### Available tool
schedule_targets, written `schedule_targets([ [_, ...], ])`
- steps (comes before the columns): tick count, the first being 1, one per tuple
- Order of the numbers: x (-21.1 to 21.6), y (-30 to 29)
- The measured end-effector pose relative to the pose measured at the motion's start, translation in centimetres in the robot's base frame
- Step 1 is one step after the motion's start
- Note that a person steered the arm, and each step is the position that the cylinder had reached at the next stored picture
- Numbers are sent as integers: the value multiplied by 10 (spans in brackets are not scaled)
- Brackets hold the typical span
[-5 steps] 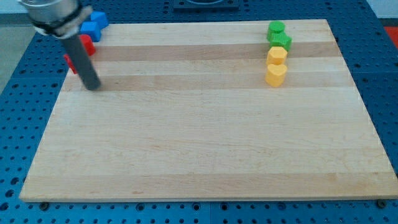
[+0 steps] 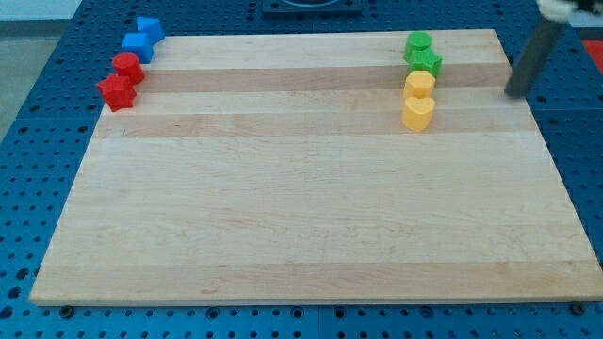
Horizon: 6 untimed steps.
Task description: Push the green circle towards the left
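Observation:
The green circle [image 2: 418, 42] sits near the top right of the wooden board [image 2: 301, 207], at the head of a short column. Just below it lie a green star [image 2: 426, 62], a yellow block [image 2: 419, 84] and a yellow heart [image 2: 417, 113]. My tip [image 2: 514, 94] is at the board's right edge, to the right of and a little below the green circle, apart from all blocks. The rod slants up to the view's top right.
Two blue blocks [image 2: 141, 38] lie at the board's top left corner, partly off the wood. A red circle [image 2: 127, 66] and a red star [image 2: 116, 91] lie just below them at the left edge. Blue perforated table surrounds the board.
My rod has moved from the board's left edge beside the red blocks across to the right edge. No block has moved.

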<state>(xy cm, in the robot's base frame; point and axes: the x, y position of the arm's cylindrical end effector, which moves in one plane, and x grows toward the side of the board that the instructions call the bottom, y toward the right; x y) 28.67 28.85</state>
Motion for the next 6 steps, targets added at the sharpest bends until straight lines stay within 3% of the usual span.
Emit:
schedule_targets([
  [1,-92,-38],
  [6,-94,-42],
])
